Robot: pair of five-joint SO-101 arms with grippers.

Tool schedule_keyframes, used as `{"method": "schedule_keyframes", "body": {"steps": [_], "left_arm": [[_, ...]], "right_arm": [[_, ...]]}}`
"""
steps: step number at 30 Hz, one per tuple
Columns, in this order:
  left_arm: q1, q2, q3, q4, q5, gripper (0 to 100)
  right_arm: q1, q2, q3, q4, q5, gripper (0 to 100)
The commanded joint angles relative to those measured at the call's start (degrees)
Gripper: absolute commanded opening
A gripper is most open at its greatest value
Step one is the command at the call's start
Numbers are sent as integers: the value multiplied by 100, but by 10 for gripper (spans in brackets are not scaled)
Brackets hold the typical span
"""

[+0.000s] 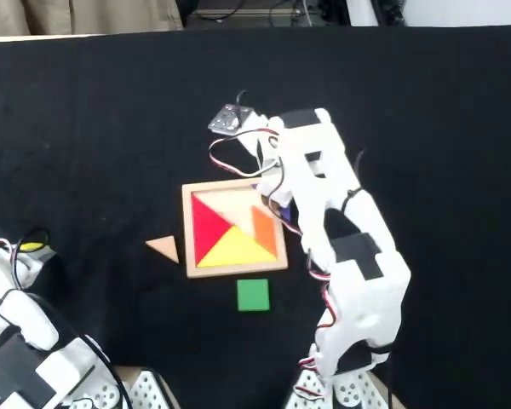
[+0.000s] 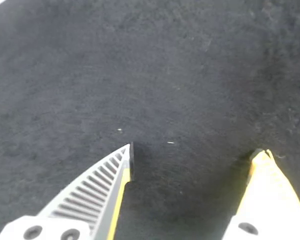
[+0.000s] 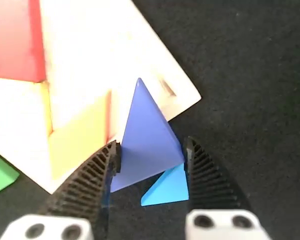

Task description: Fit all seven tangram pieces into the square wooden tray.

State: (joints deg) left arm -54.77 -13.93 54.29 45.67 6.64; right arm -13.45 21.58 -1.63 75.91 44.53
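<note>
The square wooden tray (image 1: 187,230) lies mid-table and holds a red triangle (image 1: 206,226), a yellow triangle (image 1: 236,249) and an orange piece (image 1: 264,226). My right gripper (image 3: 150,150) hangs at the tray's right edge, shut on a blue-violet triangle (image 3: 145,135) whose tip points over the bare wood (image 3: 155,65). A lighter blue triangle (image 3: 167,190) shows just under it, on the black cloth. A tan triangle (image 1: 164,248) lies left of the tray and a green square (image 1: 254,295) in front of it. My left gripper (image 2: 190,150) is open over bare cloth.
Black cloth covers the whole table. The left arm (image 1: 17,341) sits folded at the near left corner, far from the tray. The right arm's white body (image 1: 349,256) stretches from the near edge along the tray's right side.
</note>
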Motion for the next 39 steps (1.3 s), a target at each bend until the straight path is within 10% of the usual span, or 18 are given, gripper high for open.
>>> {"method": "schedule_keyframes", "body": {"steps": [1,39], "left_arm": [[145,-26,-92,-79,18,364],[180,-18,-101,-79,18,364]], "right_arm": [[-114,-400,-22,-79,-343,123],[-721,-356,620,-897,-325,240]]}}
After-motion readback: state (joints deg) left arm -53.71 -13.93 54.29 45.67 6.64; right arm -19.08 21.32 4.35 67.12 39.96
